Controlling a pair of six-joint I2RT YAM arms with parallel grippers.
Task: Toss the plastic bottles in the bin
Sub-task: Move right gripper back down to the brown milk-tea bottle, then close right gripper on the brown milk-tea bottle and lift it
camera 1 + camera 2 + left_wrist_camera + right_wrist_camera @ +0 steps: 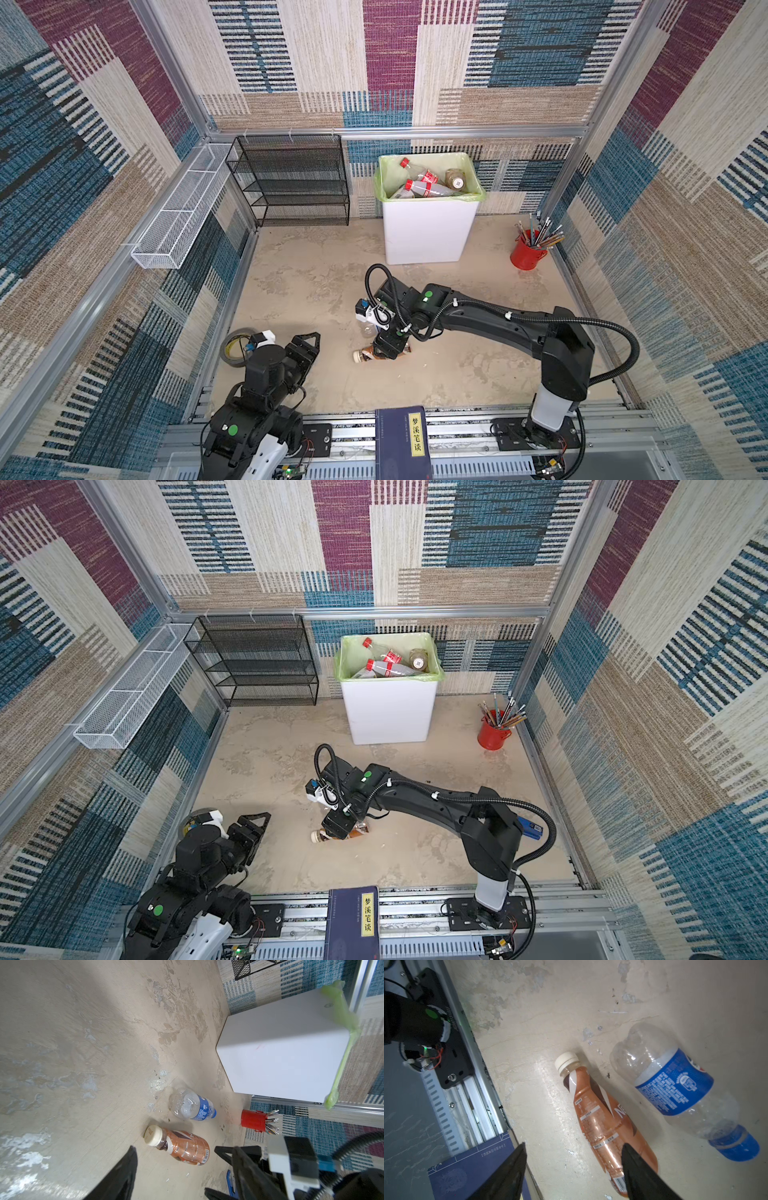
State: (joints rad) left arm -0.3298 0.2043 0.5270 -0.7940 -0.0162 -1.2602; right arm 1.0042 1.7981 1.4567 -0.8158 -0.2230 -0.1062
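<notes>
Right claw (574,1145) stands spread over the amber bottle (602,1122) on the worktop (550,1012) (blue-labelled bottle (675,1084) just beside it); left claw (309,337) gapes, empty.

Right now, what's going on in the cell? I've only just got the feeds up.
The right gripper hangs open over a brown bottle with a white cap, which lies on the table and is not yet gripped. A clear bottle with a blue label lies beside it. The left gripper is open and empty near its own base. The bin at the back already holds several bottles.
</notes>
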